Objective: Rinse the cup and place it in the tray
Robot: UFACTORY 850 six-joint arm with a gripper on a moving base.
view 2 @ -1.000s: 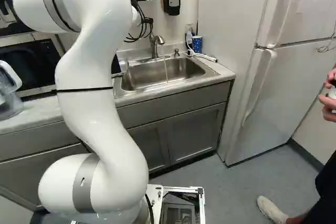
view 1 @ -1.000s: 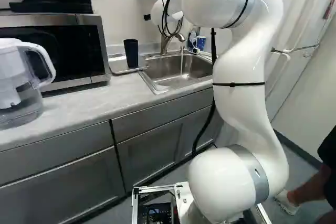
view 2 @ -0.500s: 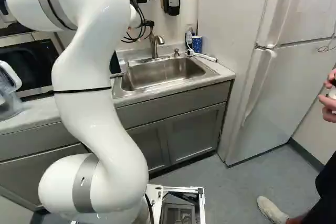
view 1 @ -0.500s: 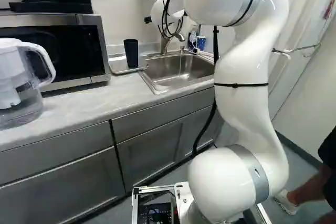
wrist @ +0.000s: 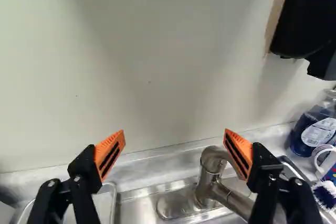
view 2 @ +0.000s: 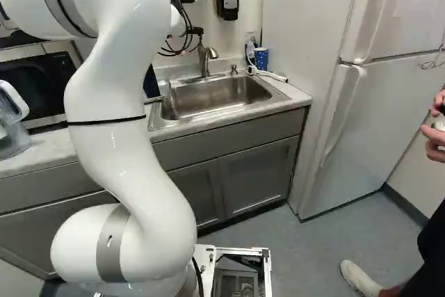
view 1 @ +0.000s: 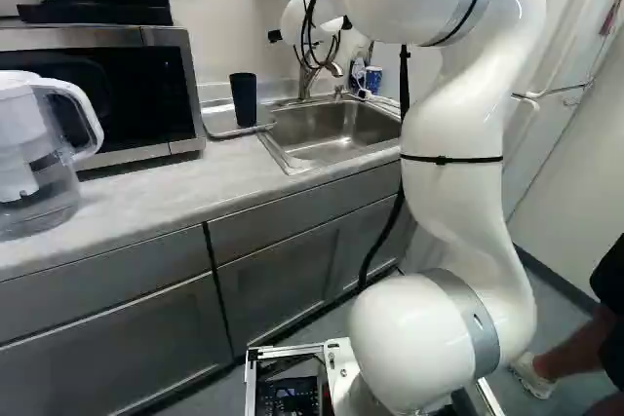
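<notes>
In the left base view the dark cup [view 1: 244,99] stands on the metal tray [view 1: 219,125], left of the sink [view 1: 336,132]. The faucet [view 1: 327,67] shows no water. The gripper cannot be made out in the base views, where the arm's wrist and cables show near the faucet. In the wrist view my gripper [wrist: 175,148] is open, its orange pads wide apart with nothing between them. It faces the wall above the sink. Beyond one finger is the faucet [wrist: 211,169]; the tray [wrist: 107,203] lies partly behind the other finger.
A clear pitcher [view 1: 44,158] and a microwave [view 1: 127,94] stand left of the tray. Behind the sink are a blue patterned cup [view 2: 261,58] and a soap bottle [wrist: 315,127]. A dispenser [wrist: 304,19] hangs on the wall. The fridge [view 2: 368,116] stands to the right.
The faucet's stream has thinned and stopped. My upper arm has swung right in the left base view and left in the right base view. The base and the dark cup have stayed put.
</notes>
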